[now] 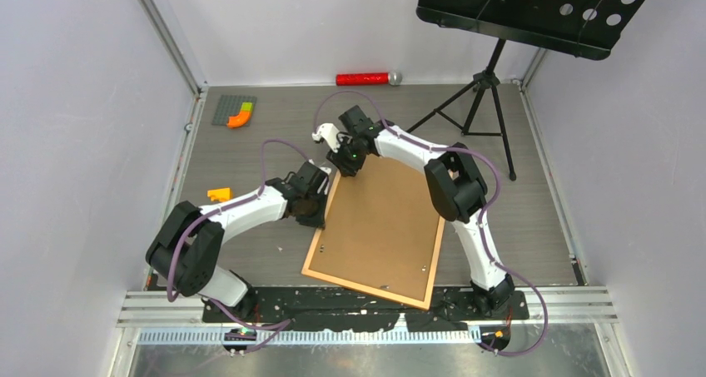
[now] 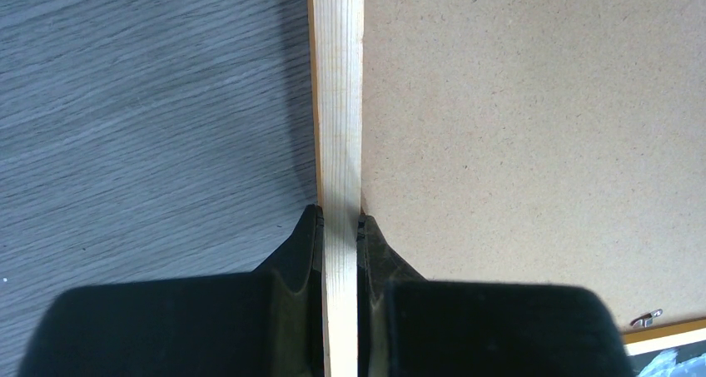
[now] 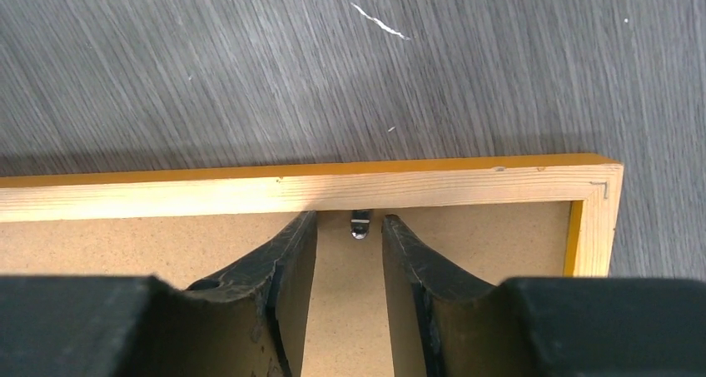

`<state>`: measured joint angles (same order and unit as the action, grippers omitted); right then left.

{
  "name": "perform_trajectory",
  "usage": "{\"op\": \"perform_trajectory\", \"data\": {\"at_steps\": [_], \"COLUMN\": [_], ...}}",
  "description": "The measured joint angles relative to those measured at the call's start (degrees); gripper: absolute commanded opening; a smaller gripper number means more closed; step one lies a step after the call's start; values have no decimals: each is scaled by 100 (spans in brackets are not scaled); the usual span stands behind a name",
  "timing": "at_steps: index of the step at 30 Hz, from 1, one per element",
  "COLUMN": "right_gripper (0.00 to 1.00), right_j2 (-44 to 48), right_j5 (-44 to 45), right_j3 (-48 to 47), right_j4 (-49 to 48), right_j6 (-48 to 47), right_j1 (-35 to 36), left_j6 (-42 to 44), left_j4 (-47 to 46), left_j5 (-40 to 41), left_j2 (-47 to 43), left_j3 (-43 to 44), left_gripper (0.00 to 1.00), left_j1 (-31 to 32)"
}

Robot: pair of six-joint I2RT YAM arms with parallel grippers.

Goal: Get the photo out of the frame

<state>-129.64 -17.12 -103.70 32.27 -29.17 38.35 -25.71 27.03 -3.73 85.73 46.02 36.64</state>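
Left tool (image 2: 339, 221) clenched on frame (image 2: 337, 102) side rail, forearm low. Right tool (image 3: 350, 227) half open, clip (image 3: 359, 225) between its jaws, untouched; wrist pointing down.

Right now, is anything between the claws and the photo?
Yes. The frame lies face down, so the brown backing board covers the photo, which is hidden. A small metal clip, between the right claw fingers, seems to hold the board in.
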Motion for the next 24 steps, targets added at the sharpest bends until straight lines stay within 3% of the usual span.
{"op": "perform_trajectory", "data": {"at_steps": [2, 3, 5, 14, 24], "right_gripper": [29, 18, 11, 7, 6], "right_j2": [0, 0, 0, 0, 627], "right_j5": [-42, -85, -162, -210, 389], "right_j3": [0, 0, 0, 11, 1029], "right_j4": [11, 22, 52, 61, -358], "right_j6": [-24, -50, -168, -354, -1696], "right_j1": [-7, -13, -17, -11, 304], "left_j6": [0, 0, 0, -66, -125], "left_j4": [2, 4, 11, 83, 199], "left_j5": [2, 2, -2, -4, 92], "left_j2": [2, 4, 9, 13, -39], "left_j3": [4, 4, 11, 24, 2], "left_gripper": [0, 0, 0, 0, 0], "left_j1": [0, 0, 0, 9, 90]}}
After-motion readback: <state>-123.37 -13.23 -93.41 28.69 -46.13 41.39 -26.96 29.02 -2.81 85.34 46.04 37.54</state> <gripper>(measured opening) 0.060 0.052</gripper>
